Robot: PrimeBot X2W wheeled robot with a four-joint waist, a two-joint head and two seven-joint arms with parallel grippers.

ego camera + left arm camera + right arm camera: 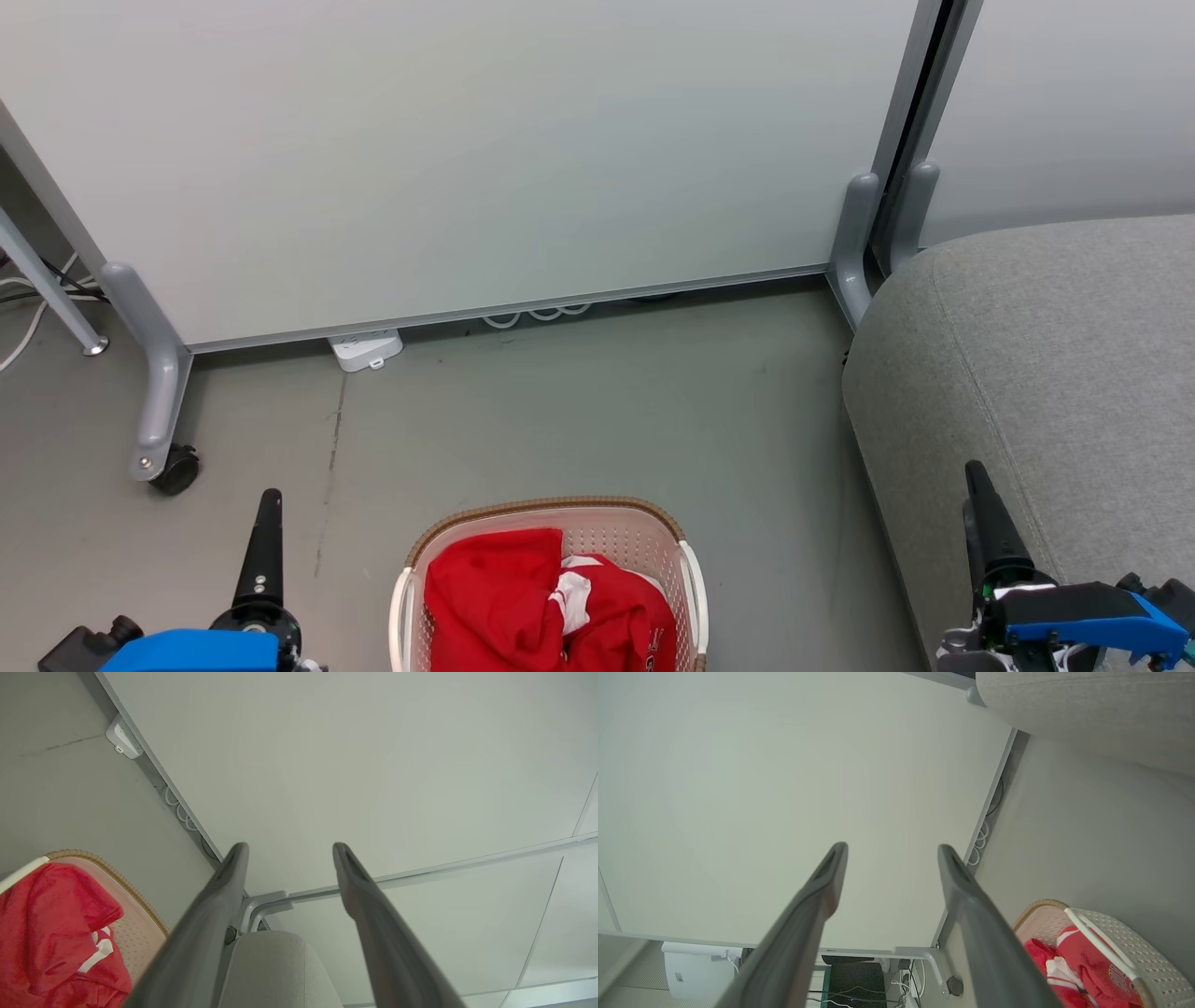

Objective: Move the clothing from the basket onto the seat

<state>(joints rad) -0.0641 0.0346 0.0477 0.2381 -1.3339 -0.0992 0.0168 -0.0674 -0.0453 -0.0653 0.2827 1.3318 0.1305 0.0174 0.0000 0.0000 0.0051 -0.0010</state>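
Note:
The cream basket [689,571] with its brown rim stands on the floor at the bottom centre of the head view, and the red clothing [523,597] with white trim is piled inside it. The grey seat [1046,373] rises at the right. My left gripper [261,551] hovers left of the basket, and my right gripper [985,523] hangs over the seat's front edge. Each wrist view shows its gripper open with nothing between its fingers: left gripper [289,851], right gripper [892,854]. The clothing [51,933] and basket [1125,938] also appear there.
A pale partition panel [467,159] on grey wheeled feet [159,411] stands behind the basket. A white power strip [366,349] and looped cables [541,315] lie under its lower edge. Bare grey floor [607,411] lies between the basket and the panel.

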